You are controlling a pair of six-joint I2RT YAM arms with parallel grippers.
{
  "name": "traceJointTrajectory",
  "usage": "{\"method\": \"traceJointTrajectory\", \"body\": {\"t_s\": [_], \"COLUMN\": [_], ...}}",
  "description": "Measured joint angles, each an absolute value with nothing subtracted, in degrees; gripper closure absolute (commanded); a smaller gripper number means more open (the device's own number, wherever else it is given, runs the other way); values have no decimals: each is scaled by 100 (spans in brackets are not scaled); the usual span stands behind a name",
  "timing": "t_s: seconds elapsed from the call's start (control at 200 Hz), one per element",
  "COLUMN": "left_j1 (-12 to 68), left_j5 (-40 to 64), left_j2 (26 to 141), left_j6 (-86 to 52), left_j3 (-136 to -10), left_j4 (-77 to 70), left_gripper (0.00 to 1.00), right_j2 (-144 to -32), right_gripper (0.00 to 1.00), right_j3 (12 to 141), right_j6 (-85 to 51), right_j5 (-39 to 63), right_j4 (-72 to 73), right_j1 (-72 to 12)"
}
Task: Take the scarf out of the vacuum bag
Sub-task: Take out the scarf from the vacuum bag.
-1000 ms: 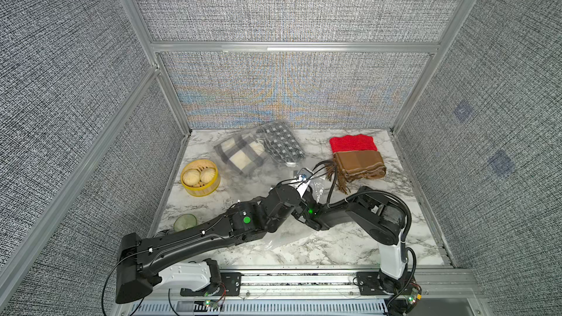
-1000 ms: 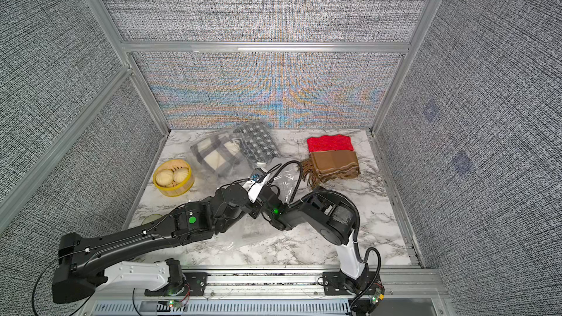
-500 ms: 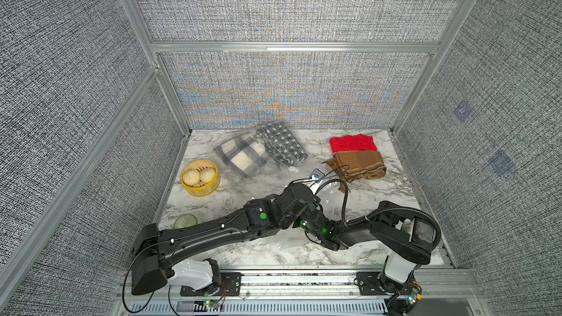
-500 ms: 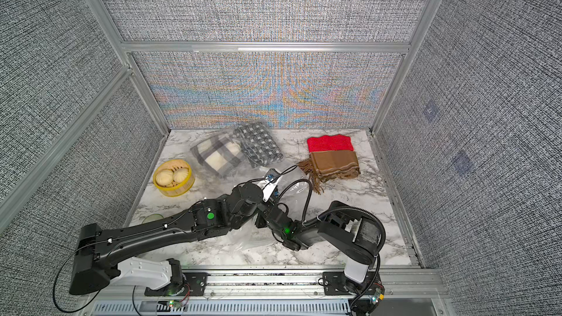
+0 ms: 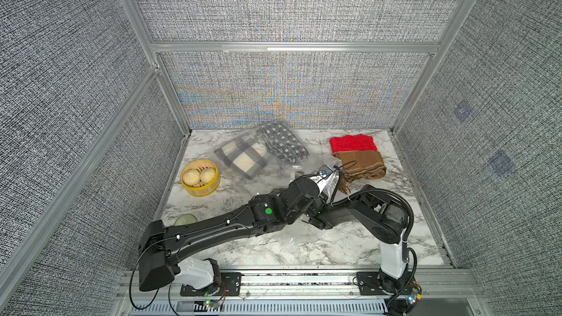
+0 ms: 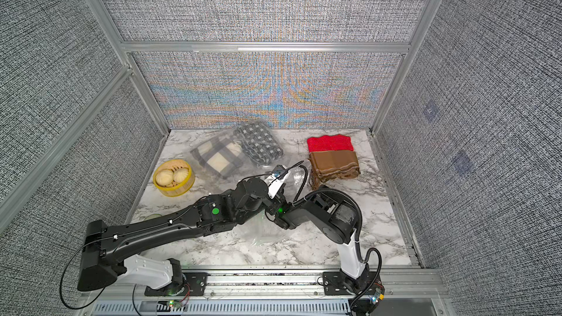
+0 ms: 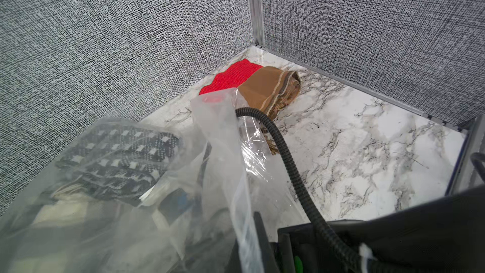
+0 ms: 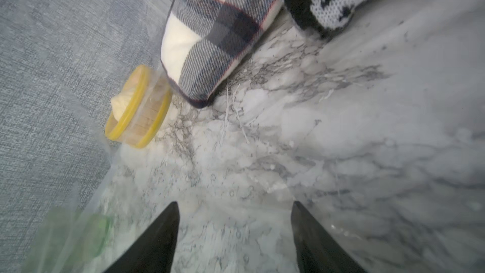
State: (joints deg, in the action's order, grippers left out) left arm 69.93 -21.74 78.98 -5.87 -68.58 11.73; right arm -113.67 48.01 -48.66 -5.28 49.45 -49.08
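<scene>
Two jobs: left gripper (image 7: 256, 229) pinches the bag (image 7: 217, 127) open; right gripper (image 8: 235, 206), jaws spread, aims for the ten-o'clock scarf (image 8: 210, 35).

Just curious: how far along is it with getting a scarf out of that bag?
Looks done: red scarf and brown scarf lie outside the bag. In hand: left gripper, shut, seems to hold the bag's edge up; right gripper, open, points at the plaid scarf. To do: plaid and patterned scarf, both inside.
</scene>
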Motion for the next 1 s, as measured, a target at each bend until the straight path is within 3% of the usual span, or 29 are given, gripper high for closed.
{"method": "traceJointTrajectory", "body": {"t_s": [0.3, 0.34, 0.701, 0.841, 1.001], "left_j1": [6993, 6995, 6997, 6997, 6997], "left_j5": [-2097, -2088, -2086, -2051, -2102], "left_j2": [7778, 7778, 7710, 7710, 7682], "left_j6": [-585, -585, -580, -582, -585], "left_j3": [-6665, -6643, -6582, -6578, -6532], "left_j4": [1129, 1129, 1107, 1070, 1039], "left_gripper": [100, 100, 100, 100, 100], "right_j2": [-11671, -11751, -11730, -11760, -11701], "right_gripper": [12, 1, 2, 9, 11], "right_j3": [4853, 4831, 5113, 5266, 5183], "right_j6": [-5216, -5321, -5256, -5253, -5315], "right_j5": [-1271, -1411, -1944, -2060, -1704], "right_j4": [5264, 5433, 5747, 5782, 5760], "right_j1": [-4770, -4768, -4792, -4720, -4657]}}
